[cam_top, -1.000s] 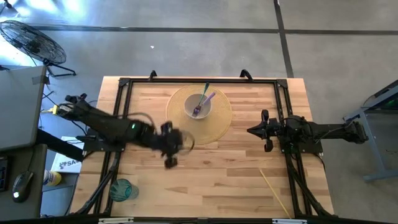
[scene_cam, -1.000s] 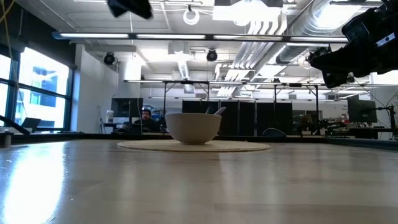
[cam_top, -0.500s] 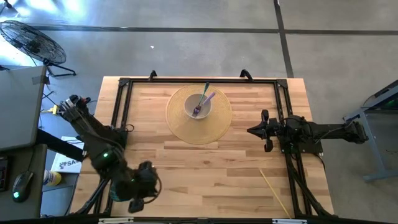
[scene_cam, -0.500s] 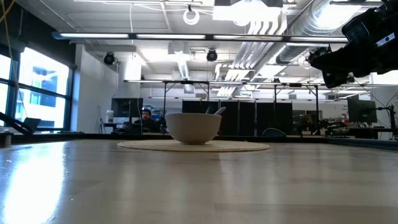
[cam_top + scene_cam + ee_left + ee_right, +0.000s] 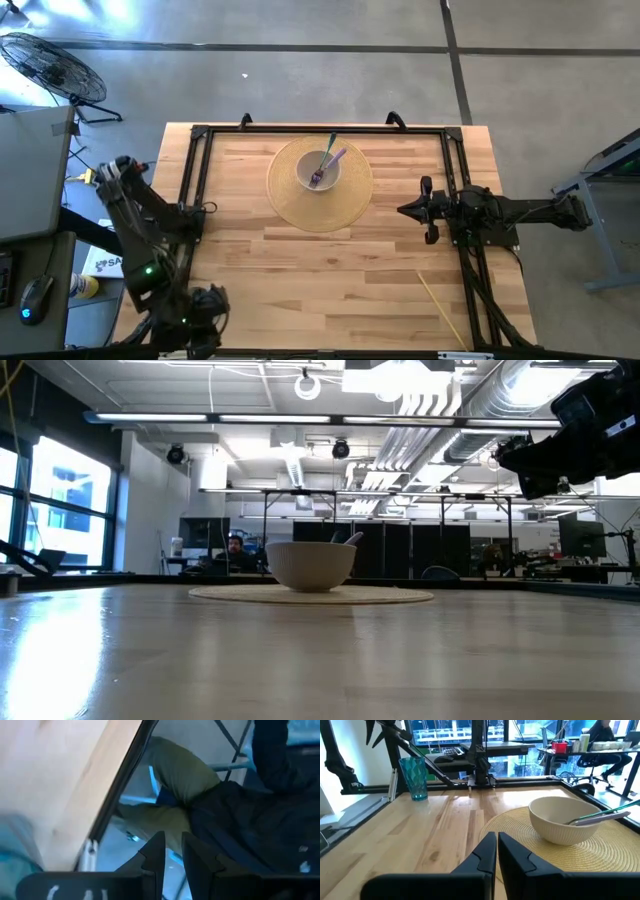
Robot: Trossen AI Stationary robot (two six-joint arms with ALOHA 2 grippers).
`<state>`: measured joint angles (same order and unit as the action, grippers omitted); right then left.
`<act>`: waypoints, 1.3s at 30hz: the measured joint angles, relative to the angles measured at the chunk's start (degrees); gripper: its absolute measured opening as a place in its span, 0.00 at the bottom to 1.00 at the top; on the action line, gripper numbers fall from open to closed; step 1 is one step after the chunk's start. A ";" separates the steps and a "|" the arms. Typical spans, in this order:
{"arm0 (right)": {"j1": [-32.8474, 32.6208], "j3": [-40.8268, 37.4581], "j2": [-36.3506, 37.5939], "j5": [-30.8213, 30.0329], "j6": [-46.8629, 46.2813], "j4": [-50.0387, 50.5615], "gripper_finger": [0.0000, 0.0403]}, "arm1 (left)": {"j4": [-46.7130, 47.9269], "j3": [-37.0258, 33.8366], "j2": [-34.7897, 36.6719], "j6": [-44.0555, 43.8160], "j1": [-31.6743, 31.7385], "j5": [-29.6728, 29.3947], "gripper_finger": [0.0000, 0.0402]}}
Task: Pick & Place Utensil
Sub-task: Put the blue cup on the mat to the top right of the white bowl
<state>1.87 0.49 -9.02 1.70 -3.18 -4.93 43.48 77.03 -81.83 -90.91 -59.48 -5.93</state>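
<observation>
A cream bowl [image 5: 320, 170] stands on a round woven mat [image 5: 322, 205] at the table's far middle. A purple fork [image 5: 330, 165] and a teal-handled utensil lean in it, handles over the rim [image 5: 600, 814]. My left gripper [image 5: 203, 332] hangs at the near left corner, past the table's edge, with only a narrow gap between its fingers [image 5: 172, 854]; it holds nothing. My right gripper [image 5: 428, 210] waits shut above the table's right side, pointing at the bowl [image 5: 564, 822].
A teal glass [image 5: 415, 777] stands near the near left corner; the left arm covers it in the high view. A thin yellow stick [image 5: 440, 305] lies near the near right corner. A person in khaki trousers [image 5: 180, 780] sits just beyond the near edge.
My left arm has swung from the middle of the table, just near the mat, toward the near left corner and out over the edge. It has left the low view and now covers the teal glass in the high view. The bowl and utensils have stayed still.
</observation>
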 joint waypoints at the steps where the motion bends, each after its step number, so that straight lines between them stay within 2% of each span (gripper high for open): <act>1: 0.00 0.00 0.00 0.02 0.64 0.00 0.03 | -0.02 0.00 -0.43 -2.64 -0.37 0.55 0.16; 8: -0.02 -0.02 0.00 0.01 2.21 0.00 0.03 | -0.11 0.00 -4.06 -16.82 -1.47 8.37 0.16; 17: -0.01 -0.02 0.00 -0.03 6.96 -0.01 0.03 | 1.17 -0.02 -6.64 -22.51 -1.51 18.90 0.16; 22: -0.01 -0.01 0.00 -0.01 7.21 -0.02 0.03 | 7.98 0.00 -6.62 -25.63 -2.97 21.71 0.16; 29: 0.00 -0.02 0.00 -0.01 6.71 -0.02 0.03 | 21.28 0.00 -6.62 -27.08 -4.55 21.55 0.16; 32: -0.01 0.00 0.00 0.01 6.16 -0.02 0.03 | 23.27 0.00 -6.62 -25.32 -4.68 21.29 0.16; 39: -0.02 0.00 0.02 -0.01 6.03 -0.02 0.03 | 24.19 0.00 -6.62 -19.18 -4.68 15.63 0.16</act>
<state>1.85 0.49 -9.00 1.69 2.85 -4.95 67.67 77.03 -88.44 -110.09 -64.16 9.71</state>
